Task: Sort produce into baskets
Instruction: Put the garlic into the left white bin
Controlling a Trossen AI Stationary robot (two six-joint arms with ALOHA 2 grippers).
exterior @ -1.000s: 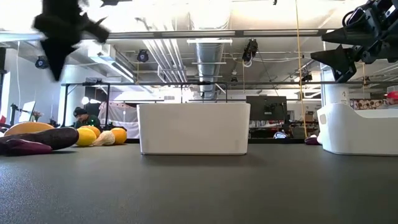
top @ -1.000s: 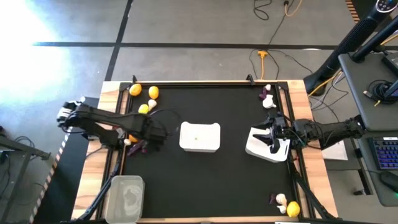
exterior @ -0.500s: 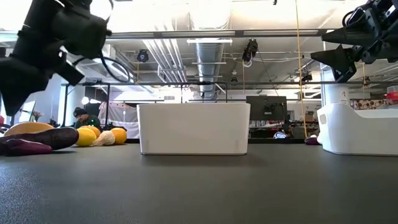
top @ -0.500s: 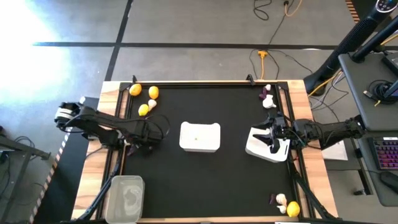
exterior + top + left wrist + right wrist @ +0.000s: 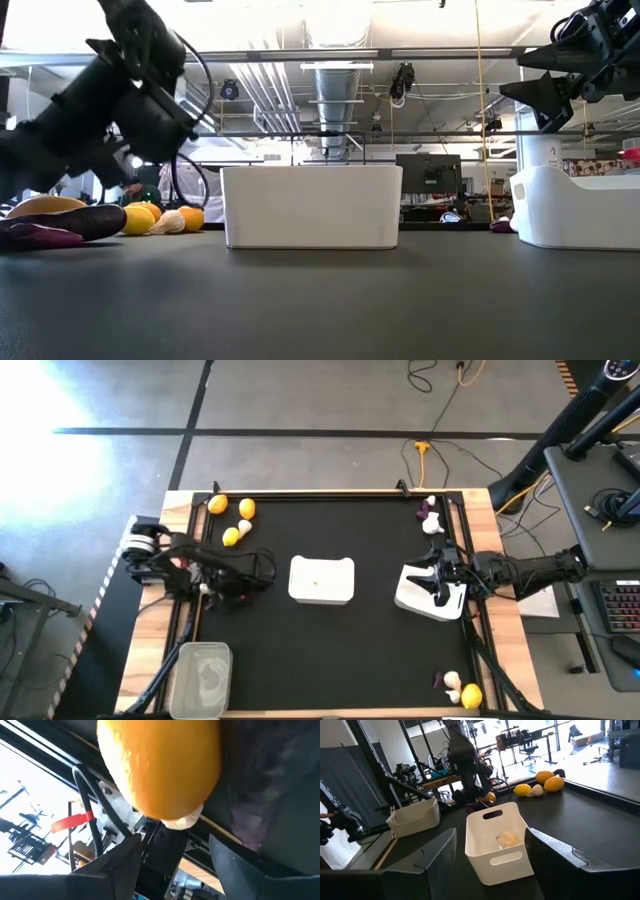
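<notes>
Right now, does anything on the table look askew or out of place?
The right white tray, under the right gripper, sits rotated against the table's edges, while the centre white tray lies square. Nothing looks spilled.

Robotics lab / open workshop: exposed ceiling ducts [image 5: 335, 85], metal racks [image 5: 517, 737], office chair [image 5: 530, 752], cables on grey floor [image 5: 430, 380], keyboard [image 5: 622, 605] beside the surface [image 5: 330, 640].

Black table mat [image 5: 370, 650], white baskets [image 5: 321, 581] (orange lemon [image 5: 160, 767])
</notes>
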